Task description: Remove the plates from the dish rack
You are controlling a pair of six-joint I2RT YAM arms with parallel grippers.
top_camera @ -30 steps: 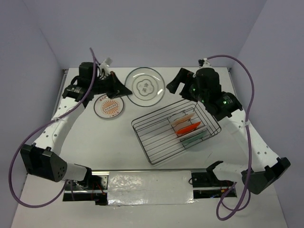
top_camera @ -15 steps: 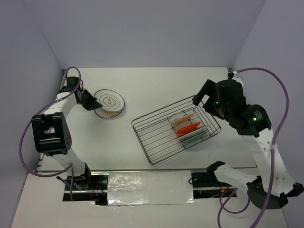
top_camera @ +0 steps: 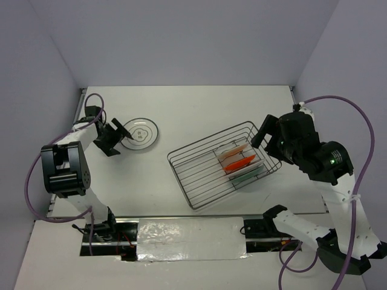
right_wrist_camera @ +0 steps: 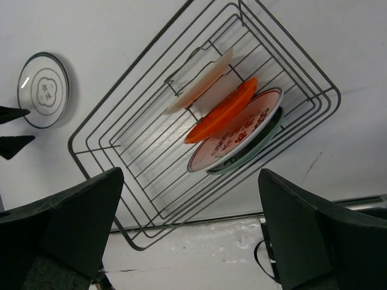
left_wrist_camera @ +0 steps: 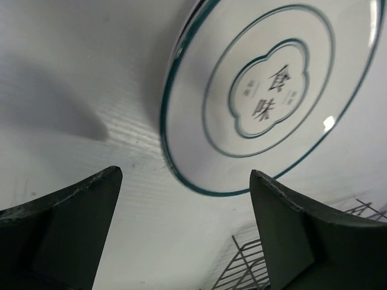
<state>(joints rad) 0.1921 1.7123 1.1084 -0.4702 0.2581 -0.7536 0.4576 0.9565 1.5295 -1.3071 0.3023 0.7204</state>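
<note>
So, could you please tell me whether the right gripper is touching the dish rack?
Apart. The right wrist view shows the whole dish rack well beyond the open fingers of the right gripper, with clear space between them.

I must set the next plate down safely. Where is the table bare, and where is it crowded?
Free: the table between the white plate and the dish rack, and the far strip behind both. Crowded: the rack's right end, with four plates near the right gripper, and the plate's left side, by the left gripper.
</note>
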